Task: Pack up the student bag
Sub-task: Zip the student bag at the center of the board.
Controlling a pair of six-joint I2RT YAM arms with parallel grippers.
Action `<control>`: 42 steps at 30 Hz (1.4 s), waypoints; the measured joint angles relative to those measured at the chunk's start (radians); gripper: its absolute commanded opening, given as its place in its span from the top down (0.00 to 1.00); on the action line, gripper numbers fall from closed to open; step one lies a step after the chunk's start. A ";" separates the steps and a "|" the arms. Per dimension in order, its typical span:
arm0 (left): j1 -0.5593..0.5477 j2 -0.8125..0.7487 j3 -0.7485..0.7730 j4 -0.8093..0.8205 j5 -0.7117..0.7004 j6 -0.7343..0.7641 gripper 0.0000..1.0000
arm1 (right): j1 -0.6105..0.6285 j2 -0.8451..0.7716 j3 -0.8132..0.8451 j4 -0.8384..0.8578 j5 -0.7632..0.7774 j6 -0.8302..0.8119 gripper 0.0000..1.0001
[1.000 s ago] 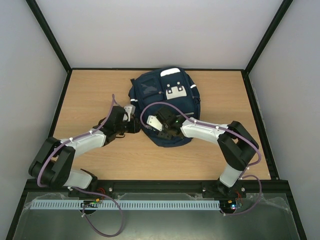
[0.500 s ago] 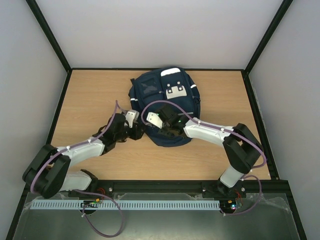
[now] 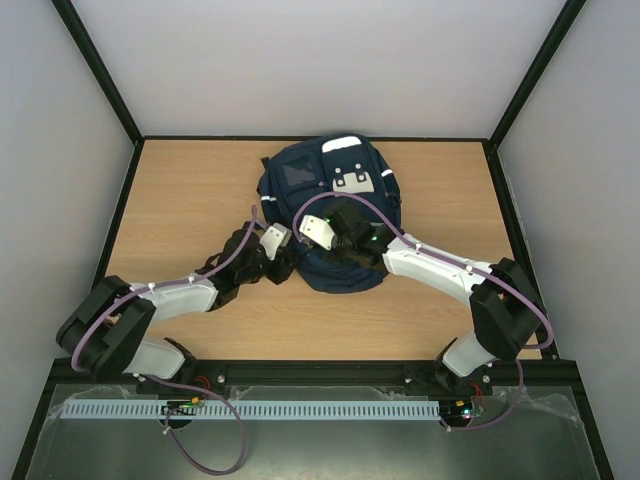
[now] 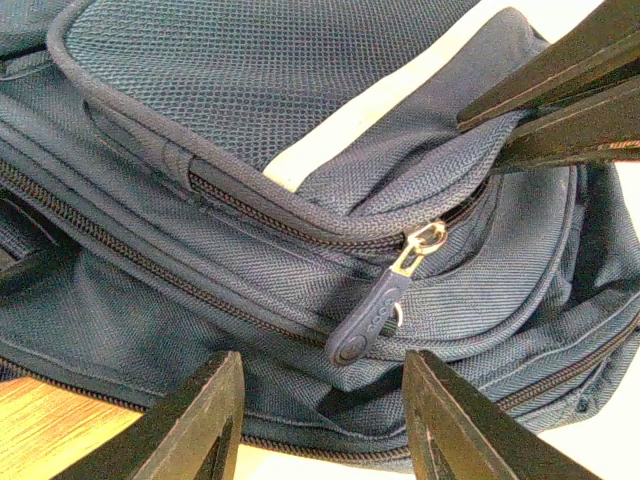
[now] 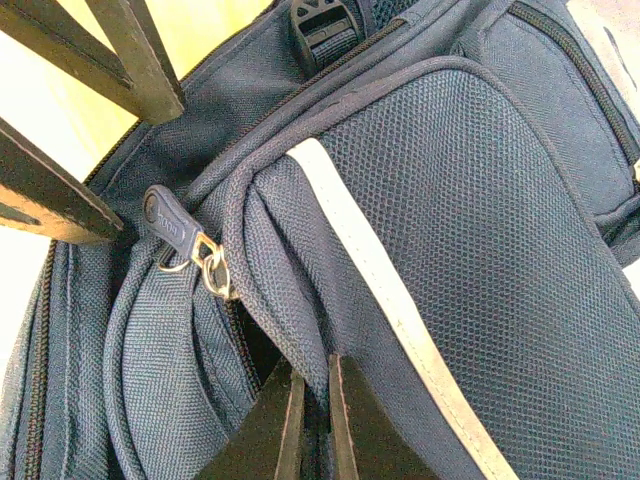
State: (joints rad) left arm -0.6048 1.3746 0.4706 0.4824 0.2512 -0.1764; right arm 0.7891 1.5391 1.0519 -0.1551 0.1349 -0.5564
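Filling the floor of the enclosure, the wooden table carries the student bag, which lies flat at the far middle of the board with its front upward and its grey-white patch toward the back wall.

The left arm stretches from its base diagonally to the bag's near-left edge. The right arm reaches in from the other side and ends over the bag's near half.

The right gripper is clenched on the bag: its two dark fingers stand almost together and pinch a raised fold of navy fabric at the edge of the mesh-faced pocket.

The left gripper is released. Its fingers stand well apart, low against the bag's side, with nothing clasped between them.

A white reflective stripe runs slantwise across the mesh pocket, just beside the pinched fold. A black strap buckle shows at the top of the right wrist view.

The dark rubber zipper pull hangs from its slider at the corner of the pocket. It sits just above the gap between the left fingers, and I cannot see either finger touching it. A small metal ring links the pull to the slider.
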 measured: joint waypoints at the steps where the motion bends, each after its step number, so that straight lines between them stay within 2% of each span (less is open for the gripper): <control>1: 0.000 0.009 0.002 0.008 0.004 0.007 0.55 | -0.001 0.000 0.000 0.000 -0.002 0.002 0.96; 6: 0.000 0.046 0.009 0.047 0.041 0.023 0.62 | -0.004 0.000 0.000 -0.001 -0.016 0.015 0.95; 12: 0.000 0.119 0.031 0.084 0.083 0.033 0.85 | -0.005 0.000 0.000 -0.004 -0.027 0.029 0.93; 16: -0.004 0.132 0.037 0.092 0.108 0.035 0.97 | -0.005 0.000 0.000 -0.008 -0.026 0.035 0.81; 21: -0.031 0.128 0.039 0.062 0.099 0.027 0.98 | -0.014 0.000 0.000 -0.032 -0.040 0.069 0.58; 24: -0.053 0.110 0.040 0.025 0.071 0.026 0.98 | -0.041 0.000 0.000 -0.070 -0.103 0.090 0.52; 30: -0.096 0.085 0.040 -0.019 0.014 0.003 0.98 | -0.180 -0.050 0.002 -0.155 -0.232 0.142 0.49; 36: -0.143 0.099 0.068 -0.073 -0.032 -0.046 0.98 | -0.312 -0.109 -0.005 -0.170 -0.254 0.179 0.50; 42: -0.188 0.129 0.120 -0.139 -0.063 -0.145 0.97 | -0.361 -0.018 -0.042 -0.131 -0.246 0.215 0.53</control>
State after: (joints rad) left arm -0.7933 1.5032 0.5907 0.3435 0.1886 -0.3214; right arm 0.4278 1.5208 1.0103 -0.2859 -0.1108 -0.3416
